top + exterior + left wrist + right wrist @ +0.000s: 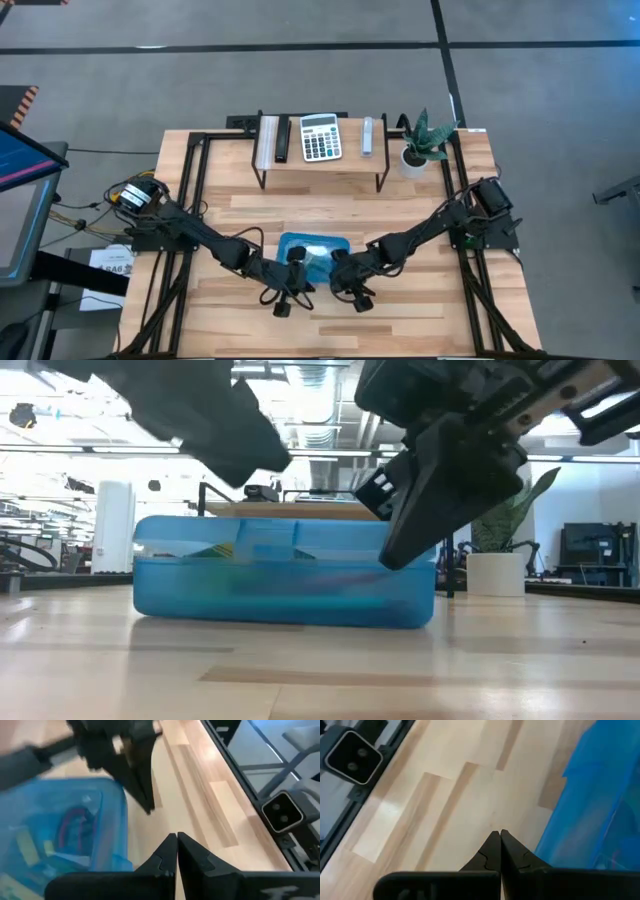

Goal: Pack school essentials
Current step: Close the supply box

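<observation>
Blue case (314,250) mid-desk toward front edge, stationery (70,827) already inside (scissors' red handles show through). Left pincer (177,840) and right pincer (499,838) both pinched shut, empty, near case's front edge. Packing looks finished; next probably pressing on closed lid, needing pincers on it.

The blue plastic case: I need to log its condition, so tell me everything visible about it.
The translucent blue plastic case is a shallow rectangular box lying flat on the wooden table, centred near the front edge between both arms. Its lid looks down. Red, yellow and green items show blurrily through it. Both claws are shut; contact is unclear.
</observation>
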